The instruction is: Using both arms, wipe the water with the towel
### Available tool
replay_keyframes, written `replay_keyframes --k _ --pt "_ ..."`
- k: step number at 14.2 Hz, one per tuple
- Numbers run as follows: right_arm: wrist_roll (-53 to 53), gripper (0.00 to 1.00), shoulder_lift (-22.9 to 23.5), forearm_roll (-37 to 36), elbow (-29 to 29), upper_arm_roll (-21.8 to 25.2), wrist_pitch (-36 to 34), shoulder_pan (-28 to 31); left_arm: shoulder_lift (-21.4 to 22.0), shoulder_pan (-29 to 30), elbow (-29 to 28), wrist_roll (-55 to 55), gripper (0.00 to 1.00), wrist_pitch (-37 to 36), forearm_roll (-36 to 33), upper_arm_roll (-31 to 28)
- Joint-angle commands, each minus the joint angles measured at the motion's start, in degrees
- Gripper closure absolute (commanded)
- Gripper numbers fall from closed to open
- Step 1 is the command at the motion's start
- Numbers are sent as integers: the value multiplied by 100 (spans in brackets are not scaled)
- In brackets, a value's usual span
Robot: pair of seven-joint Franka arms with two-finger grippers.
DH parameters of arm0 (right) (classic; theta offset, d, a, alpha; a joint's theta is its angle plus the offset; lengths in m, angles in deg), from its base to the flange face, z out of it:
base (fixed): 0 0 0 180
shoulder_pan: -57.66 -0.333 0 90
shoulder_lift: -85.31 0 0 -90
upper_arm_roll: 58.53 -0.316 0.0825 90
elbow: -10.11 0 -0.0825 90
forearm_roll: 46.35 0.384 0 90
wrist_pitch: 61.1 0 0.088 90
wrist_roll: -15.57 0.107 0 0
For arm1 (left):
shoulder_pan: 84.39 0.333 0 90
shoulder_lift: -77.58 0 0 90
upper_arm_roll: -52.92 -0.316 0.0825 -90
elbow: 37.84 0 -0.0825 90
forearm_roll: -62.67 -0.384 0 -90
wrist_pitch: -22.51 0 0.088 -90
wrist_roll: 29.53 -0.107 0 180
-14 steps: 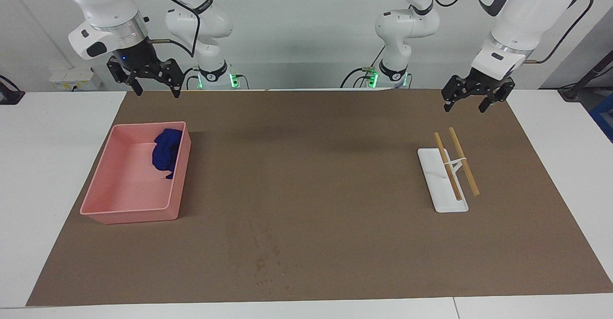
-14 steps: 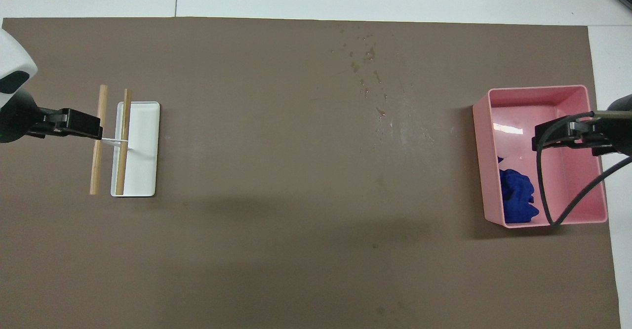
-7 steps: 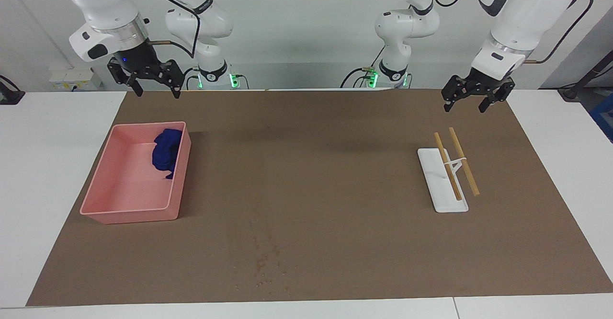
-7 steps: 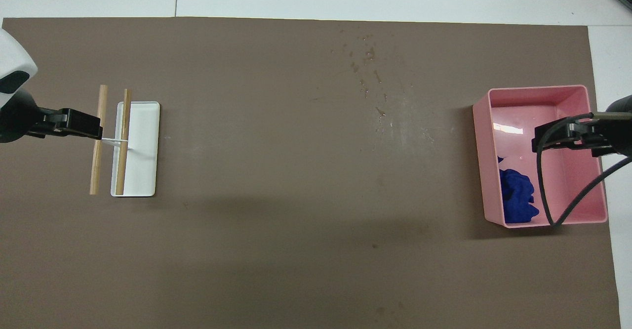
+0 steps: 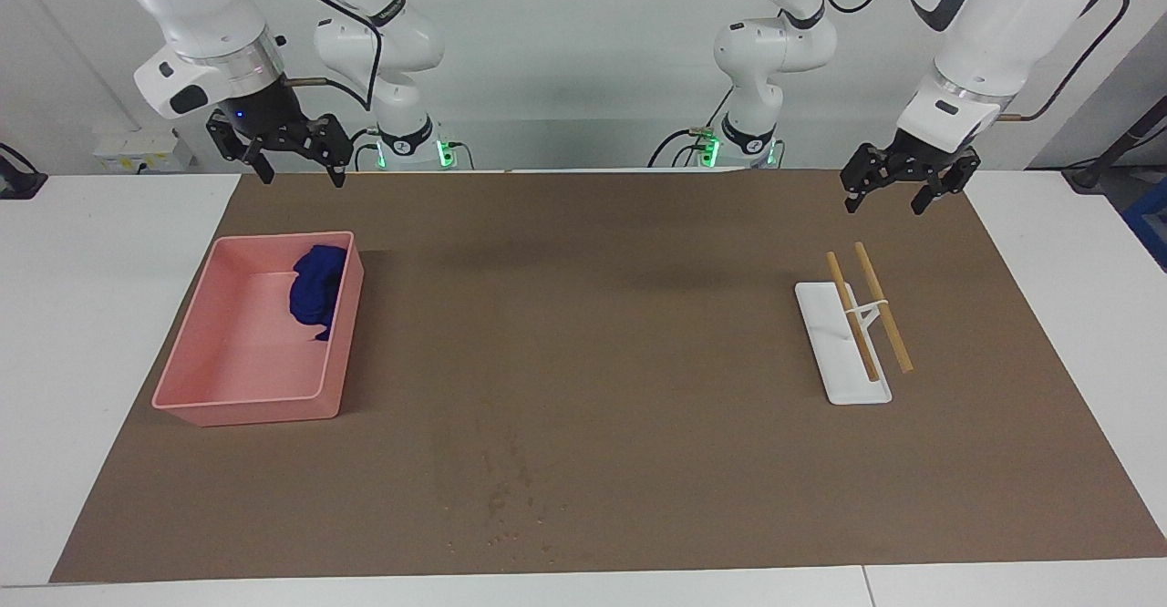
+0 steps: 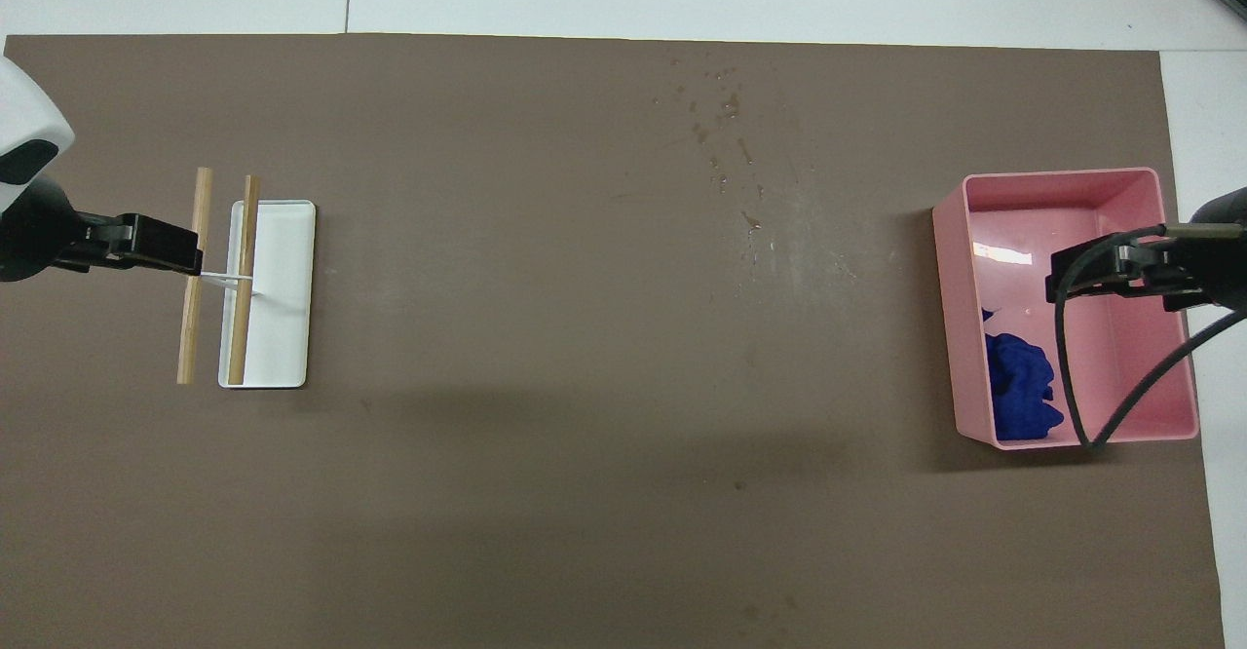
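Note:
The towel [image 5: 316,293] is a rumpled royal-blue cloth lying in the pink tray [image 5: 237,402], against the wall that faces the table's middle, at the end nearer the robots; it also shows in the overhead view [image 6: 1018,398]. The water [image 5: 511,498] is a faint scatter of darker specks on the brown mat, mid-table and far from the robots, and it shows from overhead [image 6: 726,137]. My right gripper [image 5: 303,174] hangs open and empty high over the tray [image 6: 1062,176], as the overhead view [image 6: 1062,279] shows. My left gripper [image 5: 884,206] hangs open and empty over the rack's sticks [image 6: 185,248].
A white rack [image 5: 834,352] with two wooden sticks stands toward the left arm's end of the mat [image 6: 283,298]. Two slimmer white arms with green-lit bases [image 5: 406,147] stand at the table's robot end. The brown mat [image 5: 593,334] covers most of the table.
My right gripper has stayed in place over the tray. The left arm, towel, water and rack have not moved.

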Motion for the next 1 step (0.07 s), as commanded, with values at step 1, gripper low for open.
replay_keyframes --k 1 --pt "-63 0 -126 -38 198 79 -20 -61 136 -16 -157 -48 0 26 55 -44"
